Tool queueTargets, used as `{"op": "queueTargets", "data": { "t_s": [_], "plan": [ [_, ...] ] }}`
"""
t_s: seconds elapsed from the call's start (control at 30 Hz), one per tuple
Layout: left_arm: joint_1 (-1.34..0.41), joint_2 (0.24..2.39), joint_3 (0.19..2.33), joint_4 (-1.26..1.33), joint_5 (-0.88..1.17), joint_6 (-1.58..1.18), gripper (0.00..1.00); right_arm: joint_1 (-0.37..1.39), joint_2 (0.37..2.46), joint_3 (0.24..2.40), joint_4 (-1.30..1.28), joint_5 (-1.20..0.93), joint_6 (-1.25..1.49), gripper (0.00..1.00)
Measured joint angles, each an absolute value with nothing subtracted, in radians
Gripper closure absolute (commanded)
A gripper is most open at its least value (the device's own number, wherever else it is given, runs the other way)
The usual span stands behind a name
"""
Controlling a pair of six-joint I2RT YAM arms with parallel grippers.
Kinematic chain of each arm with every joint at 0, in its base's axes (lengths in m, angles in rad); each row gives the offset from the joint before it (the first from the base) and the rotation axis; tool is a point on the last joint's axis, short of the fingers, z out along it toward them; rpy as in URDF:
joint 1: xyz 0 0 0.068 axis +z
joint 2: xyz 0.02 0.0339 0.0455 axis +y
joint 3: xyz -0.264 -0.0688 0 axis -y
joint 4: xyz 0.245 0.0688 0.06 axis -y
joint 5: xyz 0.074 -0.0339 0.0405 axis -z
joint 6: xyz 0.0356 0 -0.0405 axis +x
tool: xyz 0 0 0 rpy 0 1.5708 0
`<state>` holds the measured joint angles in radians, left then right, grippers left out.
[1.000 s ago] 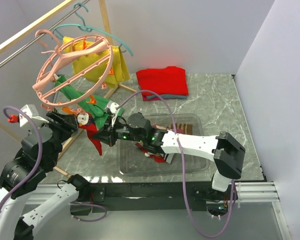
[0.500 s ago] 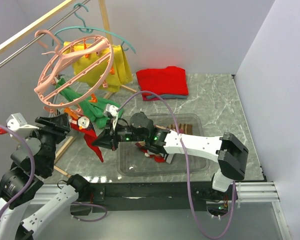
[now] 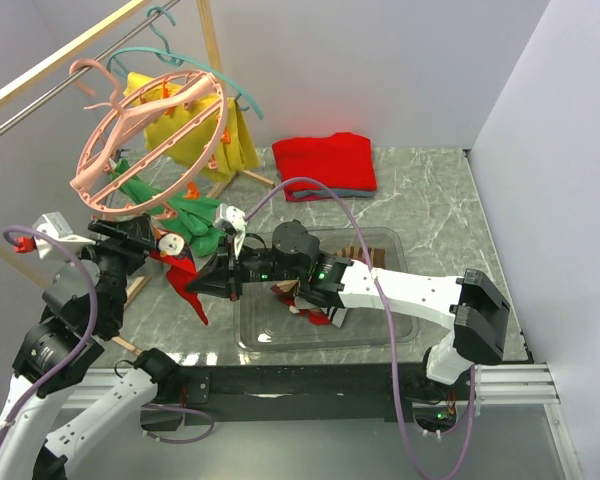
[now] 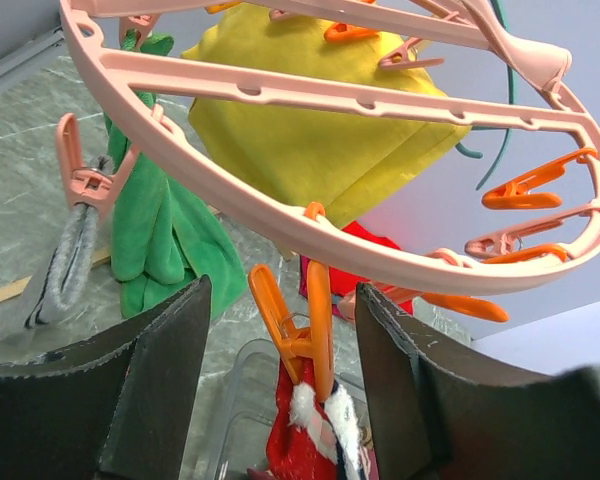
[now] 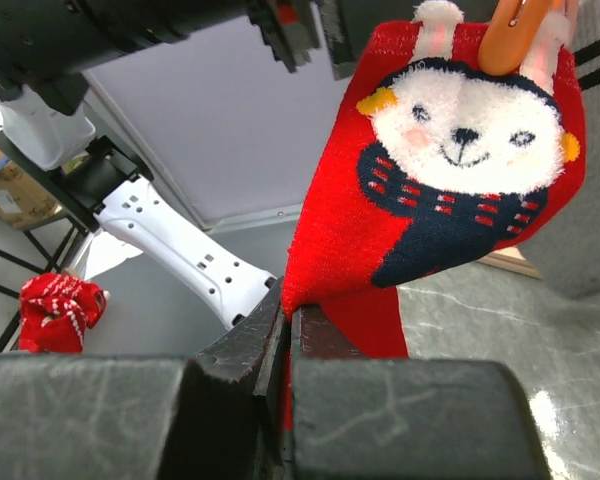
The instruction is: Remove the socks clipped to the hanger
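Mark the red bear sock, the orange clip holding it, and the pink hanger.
red sock [image 5: 460,150], right wrist view, bear face.
orange clip [image 5: 510,30], right wrist view, lower end.
pink hanger [image 4: 360,98], left wrist view, a spoke.

Yellow shirt [image 3: 238,140] hangs at back L, folded red garment [image 3: 325,160] behind clear bin [image 3: 300,336].

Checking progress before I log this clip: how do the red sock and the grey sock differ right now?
The red sock shows a white bear face; the grey sock is plain. Red hangs from an orange clip, grey from a pink clip. The right gripper pinches red; nothing grips grey. Both are clipped to the hanger.
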<state>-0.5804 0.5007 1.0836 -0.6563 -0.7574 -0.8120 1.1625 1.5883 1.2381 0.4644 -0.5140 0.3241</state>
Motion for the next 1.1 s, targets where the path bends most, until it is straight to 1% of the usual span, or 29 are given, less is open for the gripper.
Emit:
{"op": "queueTargets", "data": {
  "t_s": [0.27, 0.37, 0.4, 0.47, 0.5, 0.53, 0.57, 0.63, 0.67, 0.77, 0.83, 0.97, 1.1],
  "plan": [
    [-0.581, 0.509, 1.045, -0.587, -0.756, -0.799, 0.41, 1.163, 1.588, 1.238, 0.463, -0.521, 0.324, 1.0],
    [-0.581, 0.511, 1.024, -0.552, -0.756, -0.788, 0.46, 1.163, 1.588, 1.238, 0.463, -0.521, 0.324, 1.0],
    [-0.581, 0.511, 1.016, -0.539, -0.757, -0.781, 0.5, 1.163, 1.588, 1.238, 0.462, -0.522, 0.324, 1.0],
    [-0.581, 0.511, 1.001, -0.517, -0.757, -0.77, 0.55, 1.163, 1.588, 1.238, 0.46, -0.521, 0.324, 1.0],
    [-0.581, 0.511, 0.995, -0.51, -0.758, -0.764, 0.6, 1.163, 1.588, 1.238, 0.459, -0.521, 0.324, 1.0],
    [-0.581, 0.511, 0.991, -0.504, -0.759, -0.759, 0.62, 1.163, 1.588, 1.238, 0.457, -0.522, 0.324, 1.0],
    [-0.581, 0.511, 0.986, -0.496, -0.76, -0.749, 0.67, 1.163, 1.588, 1.238, 0.455, -0.522, 0.324, 1.0],
    [-0.582, 0.511, 0.984, -0.488, -0.762, -0.737, 0.73, 1.163, 1.588, 1.238, 0.45, -0.521, 0.324, 1.0],
    [-0.582, 0.511, 0.984, -0.484, -0.765, -0.728, 0.8, 1.163, 1.588, 1.238, 0.448, -0.521, 0.324, 1.0],
    [-0.582, 0.511, 0.984, -0.474, -0.773, -0.709, 0.89, 1.163, 1.588, 1.238, 0.437, -0.521, 0.32, 1.0],
    [-0.582, 0.51, 0.984, -0.475, -0.778, -0.699, 0.9, 1.163, 1.588, 1.238, 0.43, -0.518, 0.317, 1.0],
    [-0.582, 0.503, 0.984, -0.476, -0.784, -0.69, 0.99, 1.163, 1.586, 1.227, 0.422, -0.5, 0.31, 1.0],
    [-0.582, 0.494, 0.991, -0.484, -0.784, -0.691, 0.99, 1.163, 1.56, 1.173, 0.392, -0.442, 0.297, 1.0]
  ]
}}
